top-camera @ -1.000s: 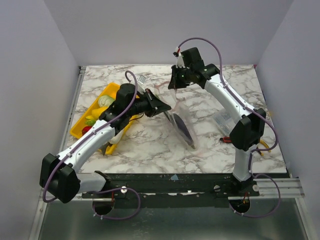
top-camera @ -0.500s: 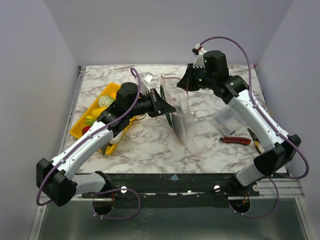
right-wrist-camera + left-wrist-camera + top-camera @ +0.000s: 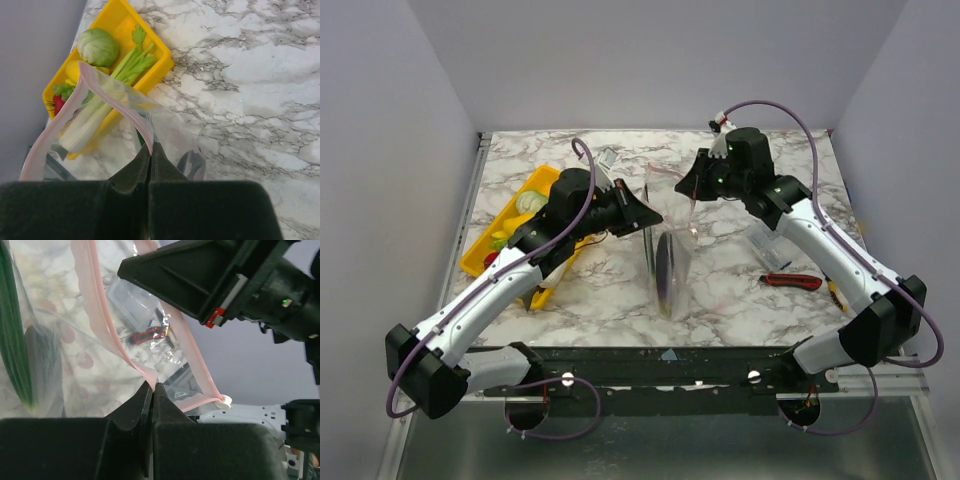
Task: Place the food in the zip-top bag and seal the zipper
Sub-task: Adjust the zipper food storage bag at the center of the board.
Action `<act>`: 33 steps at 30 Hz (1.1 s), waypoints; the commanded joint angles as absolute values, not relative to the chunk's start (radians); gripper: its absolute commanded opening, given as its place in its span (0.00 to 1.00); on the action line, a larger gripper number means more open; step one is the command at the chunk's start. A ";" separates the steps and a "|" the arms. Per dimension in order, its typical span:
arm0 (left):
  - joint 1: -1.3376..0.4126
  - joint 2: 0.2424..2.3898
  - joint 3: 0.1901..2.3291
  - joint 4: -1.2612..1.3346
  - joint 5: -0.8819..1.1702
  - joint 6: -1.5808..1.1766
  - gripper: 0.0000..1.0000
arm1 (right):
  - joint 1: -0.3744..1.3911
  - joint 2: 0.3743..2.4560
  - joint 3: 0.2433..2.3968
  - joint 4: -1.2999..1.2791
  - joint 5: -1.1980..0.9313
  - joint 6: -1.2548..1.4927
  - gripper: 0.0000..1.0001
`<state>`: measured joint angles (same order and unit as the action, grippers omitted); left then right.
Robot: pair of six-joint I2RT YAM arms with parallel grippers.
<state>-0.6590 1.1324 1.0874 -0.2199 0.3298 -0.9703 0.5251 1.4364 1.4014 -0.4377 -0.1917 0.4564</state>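
The zip-top bag (image 3: pixel 670 250) hangs upright between my two grippers, its mouth held apart. A dark purple piece (image 3: pixel 667 268) sits inside it. My left gripper (image 3: pixel 645 215) is shut on the pink zipper strip (image 3: pixel 100 305) at one lip (image 3: pixel 152 385). My right gripper (image 3: pixel 692 190) is shut on the opposite lip (image 3: pixel 150 145). The white slider (image 3: pixel 225 401) sits at the strip's end. The round pale green piece (image 3: pixel 98 46), green stalks (image 3: pixel 125 62), a red piece (image 3: pixel 58 104) and a yellow piece (image 3: pixel 72 70) lie in the yellow tray (image 3: pixel 160 52).
The yellow tray (image 3: pixel 480 255) stands at the table's left, under my left arm. A red-handled tool (image 3: pixel 790 281) and a small clear packet (image 3: pixel 772 240) lie at the right, by my right arm. Grey walls enclose the table on three sides.
The right arm swung out to the right and its gripper moved right and nearer. The bag rose from slanting toward the table to hanging upright between both grippers.
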 commanded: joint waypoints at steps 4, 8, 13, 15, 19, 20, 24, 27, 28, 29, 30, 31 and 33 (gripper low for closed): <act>-0.712 1.137 1.249 -0.303 0.294 -0.929 0.00 | 0.532 1.439 1.621 -0.540 -0.128 0.403 0.01; -0.714 1.137 1.248 -0.287 0.295 -0.977 0.00 | 0.531 1.402 1.666 -0.569 -0.185 0.416 0.01; -0.705 1.198 1.179 -0.280 0.257 -0.981 0.00 | 0.531 1.425 1.526 -0.489 -0.167 0.432 0.01; -0.686 1.241 1.168 -0.290 0.290 -0.984 0.00 | 0.531 1.459 1.508 -0.494 -0.103 0.411 0.00; -0.679 1.280 1.197 -0.300 0.361 -0.971 0.00 | 0.532 1.510 1.606 -0.585 -0.060 0.370 0.01; -0.683 1.272 1.211 -0.305 0.363 -0.967 0.00 | 0.532 1.500 1.628 -0.589 -0.067 0.369 0.00; -0.691 1.201 1.230 -0.308 0.313 -0.960 0.00 | 0.534 1.437 1.650 -0.556 -0.113 0.400 0.00; -0.690 1.188 1.219 -0.304 0.289 -0.943 0.00 | 0.533 1.409 1.605 -0.516 -0.122 0.416 0.01; -0.689 1.198 1.218 -0.318 0.283 -0.943 0.00 | 0.532 1.403 1.576 -0.497 -0.119 0.422 0.01; -0.686 1.210 1.219 -0.337 0.286 -0.946 0.00 | 0.532 1.406 1.550 -0.487 -0.110 0.423 0.01; -0.683 1.225 1.223 -0.347 0.301 -0.949 0.00 | 0.533 1.414 1.541 -0.493 -0.105 0.421 0.01; -0.681 1.237 1.227 -0.354 0.322 -0.951 0.00 | 0.533 1.426 1.541 -0.504 -0.095 0.417 0.00; -0.678 1.248 1.235 -0.369 0.335 -0.950 0.00 | 0.533 1.439 1.557 -0.525 -0.088 0.407 0.00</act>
<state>-0.6872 1.2064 1.2110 -0.3172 0.3084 -0.9649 0.5301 1.4036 1.5711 -0.5243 -0.1120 0.4110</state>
